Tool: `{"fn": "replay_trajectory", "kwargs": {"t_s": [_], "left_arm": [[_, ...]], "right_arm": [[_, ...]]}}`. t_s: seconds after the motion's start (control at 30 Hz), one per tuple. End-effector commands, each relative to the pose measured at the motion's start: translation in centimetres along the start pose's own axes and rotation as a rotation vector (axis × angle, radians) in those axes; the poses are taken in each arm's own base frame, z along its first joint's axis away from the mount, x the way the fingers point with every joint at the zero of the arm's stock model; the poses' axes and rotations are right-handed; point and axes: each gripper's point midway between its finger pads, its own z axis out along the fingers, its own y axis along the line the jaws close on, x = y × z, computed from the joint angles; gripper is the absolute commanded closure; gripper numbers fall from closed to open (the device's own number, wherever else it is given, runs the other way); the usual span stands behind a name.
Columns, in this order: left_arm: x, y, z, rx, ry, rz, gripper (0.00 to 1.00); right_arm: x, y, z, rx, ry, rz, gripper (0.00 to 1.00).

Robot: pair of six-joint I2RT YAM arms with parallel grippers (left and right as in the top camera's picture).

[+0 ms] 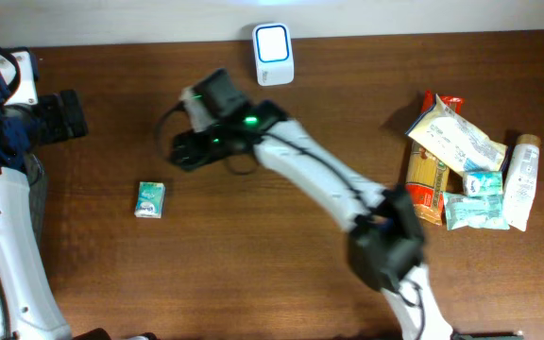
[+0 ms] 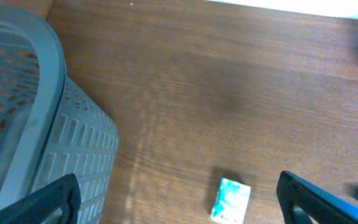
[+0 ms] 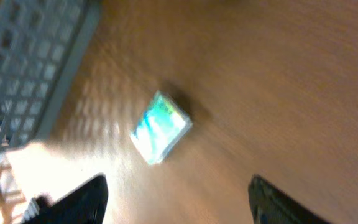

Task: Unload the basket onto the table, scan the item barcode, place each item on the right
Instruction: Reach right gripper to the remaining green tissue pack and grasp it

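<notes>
The item, a small teal-and-white packet [image 1: 149, 199], lies flat on the brown table left of centre. It also shows as the packet [image 3: 160, 127] in the right wrist view and the packet [image 2: 230, 200] in the left wrist view. My right gripper [image 1: 181, 153] hovers just up and right of it, and this gripper [image 3: 176, 202] is open with nothing between its black fingers. My left gripper [image 2: 179, 205] is wide open and empty, with the packet well below it on the table. A white scanner [image 1: 273, 54] with a lit window stands at the table's back edge.
A grey mesh basket [image 2: 36, 118] sits at the far left under my left arm, and the basket [image 3: 23, 56] is close to the packet. A pile of grocery packets, a pasta bag and a tube [image 1: 470, 170] lies at the right.
</notes>
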Motion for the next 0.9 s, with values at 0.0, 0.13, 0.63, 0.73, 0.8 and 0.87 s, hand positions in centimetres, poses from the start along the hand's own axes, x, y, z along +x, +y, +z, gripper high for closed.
{"fn": "replay_trajectory", "kwargs": {"t_s": [0.0,0.13,0.63,0.73,0.8,0.87], "left_arm": [[-0.2,0.2,-0.3,-0.006,-0.01,-0.012,0.01],[-0.2,0.2,-0.3,-0.006,-0.01,-0.012,0.01],[-0.2,0.2,-0.3,-0.006,-0.01,-0.012,0.01],[-0.2,0.2,-0.3,-0.006,-0.01,-0.012,0.01],[-0.2,0.2,-0.3,-0.006,-0.01,-0.012,0.01],[-0.2,0.2,-0.3,-0.006,-0.009,-0.012,0.01]], "right_arm": [[-0.7,0.4,5.1,0.084,0.001,-0.092,0.29],[2.1,0.4,9.7,0.081,0.067,-0.219,0.35],[3.6,2.2,13.4,0.062,0.057,-0.499,0.37],[4.8,1.0,13.8,0.11,0.094,-0.431,0.31],[5.8,0.8,14.3,0.114,0.119,-0.43,0.29],[6.1,0.9,14.4,0.114,0.127,-0.431,0.39]]}}
